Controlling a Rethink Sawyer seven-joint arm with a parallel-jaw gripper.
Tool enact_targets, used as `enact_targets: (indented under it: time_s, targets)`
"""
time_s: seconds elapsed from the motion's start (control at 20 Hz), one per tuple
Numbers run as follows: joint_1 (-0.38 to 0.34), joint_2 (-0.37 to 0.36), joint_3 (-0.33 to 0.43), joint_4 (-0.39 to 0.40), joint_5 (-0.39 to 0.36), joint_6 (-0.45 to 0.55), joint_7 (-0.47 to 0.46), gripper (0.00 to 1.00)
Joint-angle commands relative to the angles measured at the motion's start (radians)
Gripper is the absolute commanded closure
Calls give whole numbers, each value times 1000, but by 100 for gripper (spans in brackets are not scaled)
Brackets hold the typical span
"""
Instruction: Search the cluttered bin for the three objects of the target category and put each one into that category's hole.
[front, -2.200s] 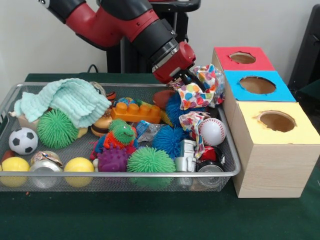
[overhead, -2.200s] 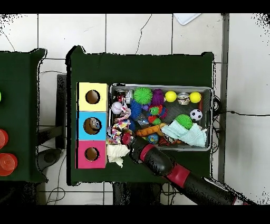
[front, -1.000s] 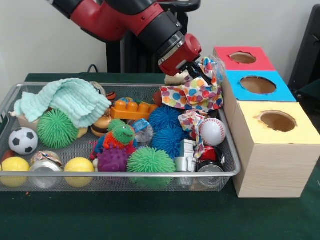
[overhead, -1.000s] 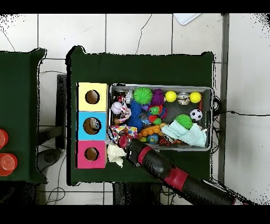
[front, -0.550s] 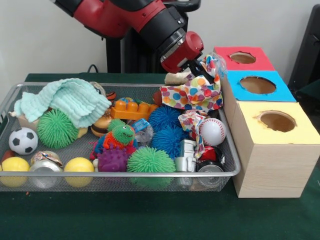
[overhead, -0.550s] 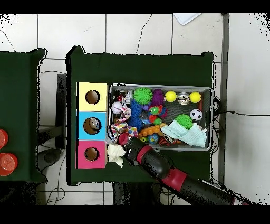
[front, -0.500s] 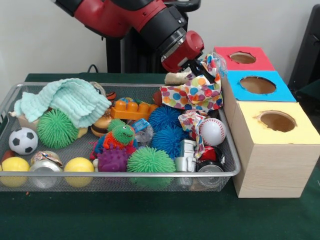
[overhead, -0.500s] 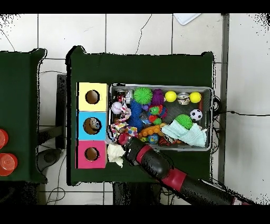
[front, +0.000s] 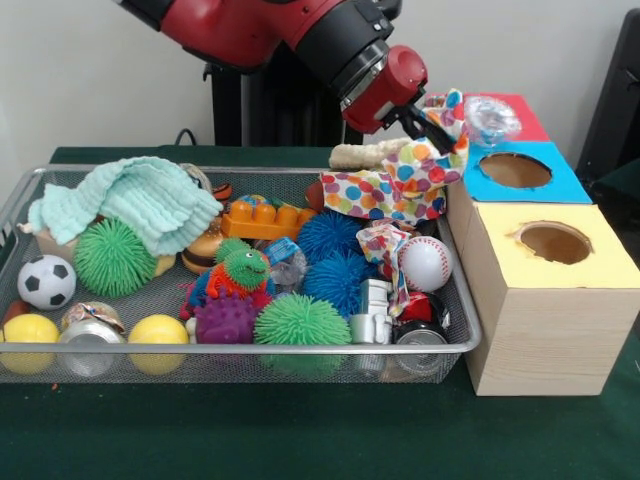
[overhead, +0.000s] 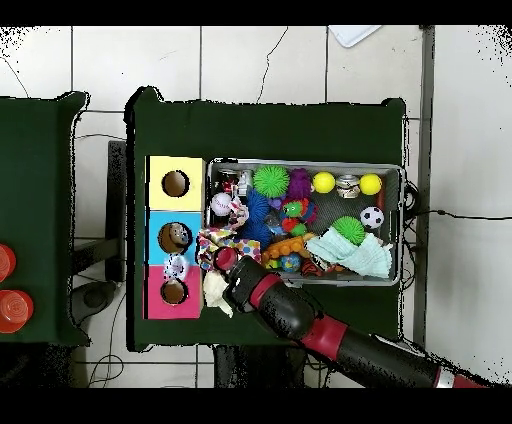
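gripper (front: 432, 118) and polka-dot cloth (front: 400, 185) are being seen together at the bin's far corner, beside the boxes: the gripper is closed on the cloth's upper end, which is bunched between its black tips. the cloth is being held up so that its gathered top is reaching up beside the boxes, while its spotted body is hanging down across the rim of the wire bin (front: 240, 350) and over the edge of the blue box (front: 515, 170). in the overhead view the cloth (overhead: 215, 243) is being shown spread between the bin's corner and the blue and red boxes.

a second patterned cloth (front: 385, 245) is lying in the bin beside a baseball (front: 425, 262). a pale green towel (front: 135, 200) is draped over the other end of the bin, partly covering a green spiky ball (front: 110, 258). an orange toy brick (front: 270, 222), blue spiky balls (front: 335, 260), a soccer ball (front: 45, 282) and two yellow balls (front: 158, 335) are also lying in the bin. the yellow box (front: 555, 265) is standing nearest the camera in the front view, on the green table (front: 300, 430).
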Motion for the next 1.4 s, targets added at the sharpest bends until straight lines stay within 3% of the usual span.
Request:
enact_targets:
  time_s: [0.05,0.5,0.65,0.85,1.1,1.4]
  targets:
    - [31,-19,57,-38,84,-61,322,100]
    - [40,-21,58,-50,65,-73,351,100]
    - [50,-54,39,-54,60,-50,333,100]
    - [104,-198,-57,-58,71,25,267,100]
    - [201,-400,-187,-95,84,27,217,100]
    - [373,-569,-405,-231,-46,205,-44,100]
